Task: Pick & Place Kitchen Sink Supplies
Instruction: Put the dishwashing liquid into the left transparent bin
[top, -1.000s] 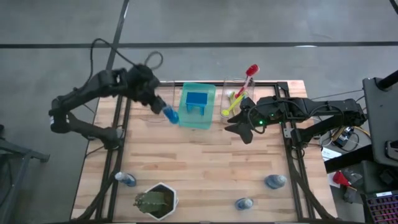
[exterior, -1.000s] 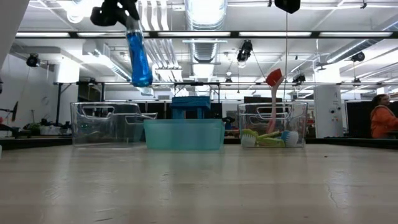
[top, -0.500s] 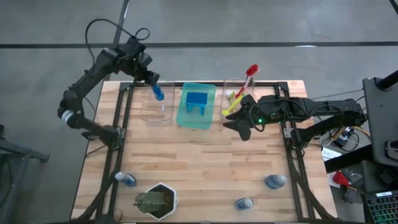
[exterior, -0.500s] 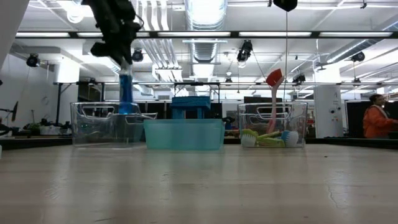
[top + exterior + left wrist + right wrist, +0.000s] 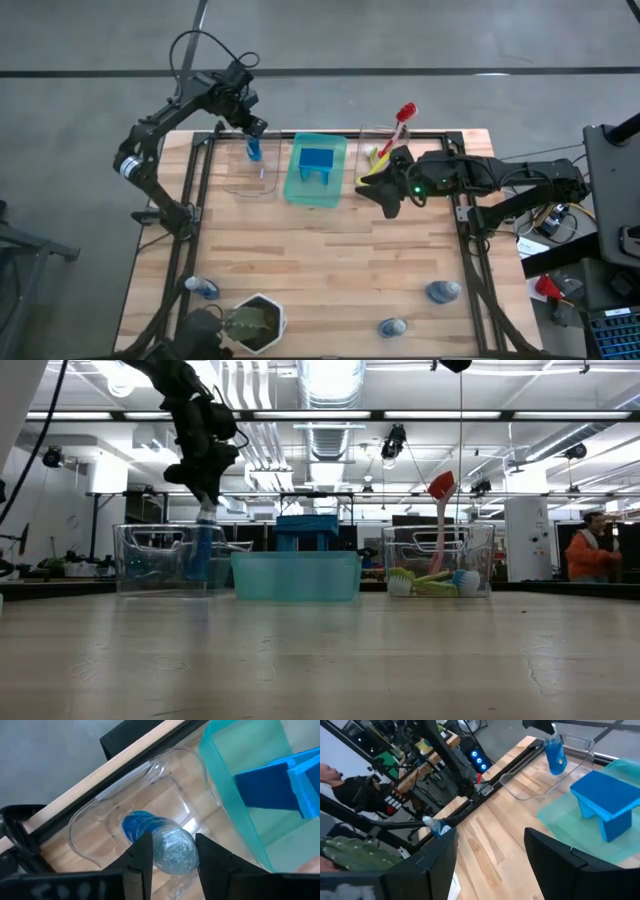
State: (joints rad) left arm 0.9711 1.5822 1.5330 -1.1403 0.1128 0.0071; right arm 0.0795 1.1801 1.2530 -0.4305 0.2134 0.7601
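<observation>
My left gripper (image 5: 250, 128) stands over the left clear bin (image 5: 262, 186) at the far side of the table, shut on a blue bottle (image 5: 200, 550) that reaches down inside the bin. My right gripper (image 5: 386, 196) is open and hovers beside the right clear bin (image 5: 366, 136), which holds a red brush (image 5: 403, 115) and yellow-green brushes (image 5: 373, 168). A blue stool-shaped stand sits in the green tray (image 5: 335, 190). Three more blue bottles (image 5: 202, 289) (image 5: 392, 327) (image 5: 443, 291) stand on the near part of the table. My left gripper pinches the bottle's pale cap end (image 5: 172, 851) between its two fingers (image 5: 142, 855), coming from above and pointing down. The blue body (image 5: 137, 825) hangs upright below the fingers, inside the clear bin. Whether its base rests on the bin floor, I cannot tell.
A green plant in a white hexagonal pot (image 5: 250, 322) sits at the near left edge. Black rails (image 5: 196, 200) run along both sides of the table. Bare wood lies between the bins and the near bottles. A person (image 5: 585, 555) stands in the room beyond.
My left gripper has swung toward the far edge and come down over the left clear bin. The bottle it holds hung tilted high beside the tray; now it stands upright, lowered into the bin. The gripper stays shut on it.
</observation>
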